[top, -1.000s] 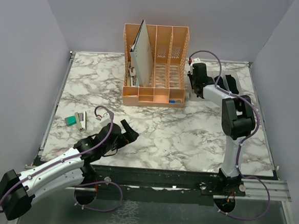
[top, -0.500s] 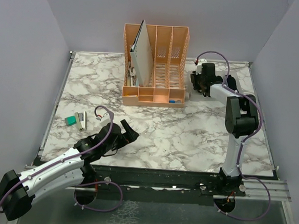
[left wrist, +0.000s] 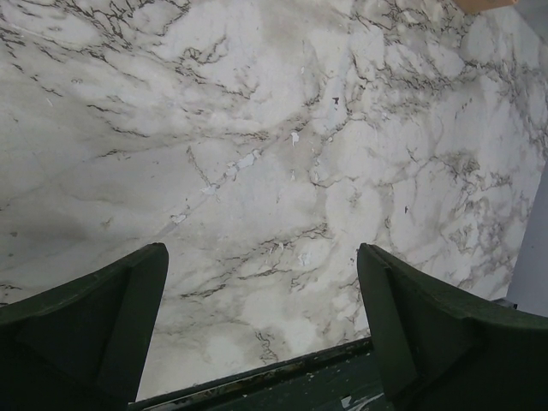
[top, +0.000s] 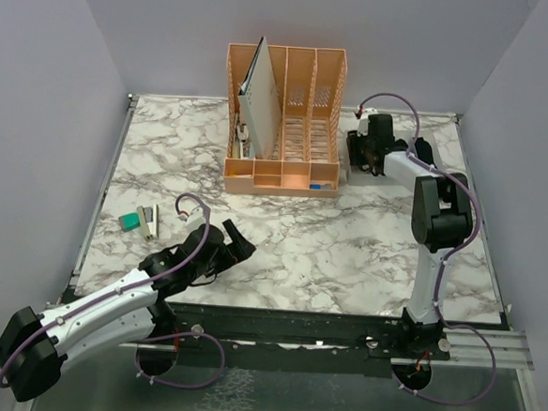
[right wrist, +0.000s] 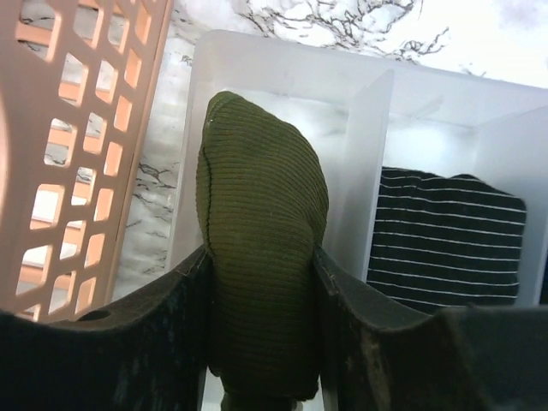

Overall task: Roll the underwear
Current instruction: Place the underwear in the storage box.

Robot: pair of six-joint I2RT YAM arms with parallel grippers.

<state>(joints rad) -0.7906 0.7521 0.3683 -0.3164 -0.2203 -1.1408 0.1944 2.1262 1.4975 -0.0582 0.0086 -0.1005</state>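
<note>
R gripper (right wrist: 261,282): jaws clamped on both sides of olive-green roll (right wrist: 261,188). Roll lies lengthwise in the clear bin (right wrist: 282,60) compartment nearest peach rack (right wrist: 77,128). Striped black roll (right wrist: 445,231) sits one compartment farther from rack. L gripper (left wrist: 261,257): jaws spread wide, holding nothing, over marble table (left wrist: 257,128), well off rack's near-left.

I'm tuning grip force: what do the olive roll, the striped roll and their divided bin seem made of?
The olive roll: soft, matte ribbed knit, fine ribs visible. The striped roll: likely similar knit, black with thin white lines. The divided bin: probably frosted translucent plastic; light passes through its thin walls.
</note>
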